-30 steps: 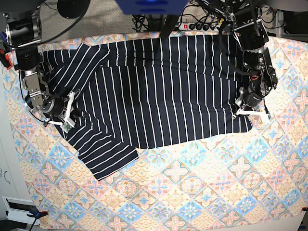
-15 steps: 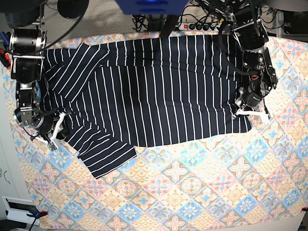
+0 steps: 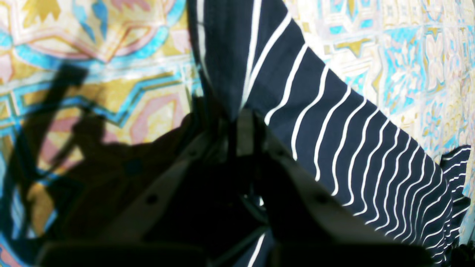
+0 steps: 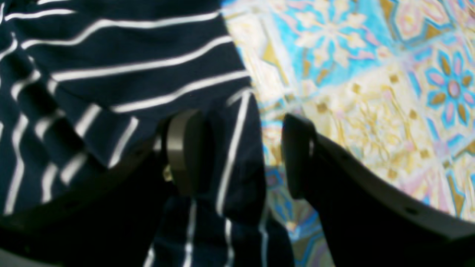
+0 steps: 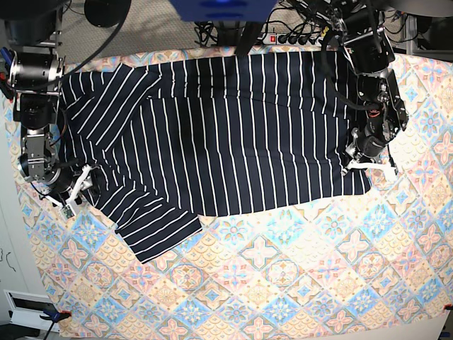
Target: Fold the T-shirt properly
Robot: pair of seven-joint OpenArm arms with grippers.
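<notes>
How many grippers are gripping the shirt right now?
1. The left gripper is shut on the shirt hem; the right gripper is open at the sleeve edge.

T-shirt [image 5: 226,134]: dark navy cloth with thin, evenly spaced white pinstripes, spread nearly flat across the far half of the table in the base view. One short sleeve juts out toward the near-left corner, and a second fold of striped cloth lies angled over the body at the far left. Its lower-right corner rises into a pinched peak.
</notes>
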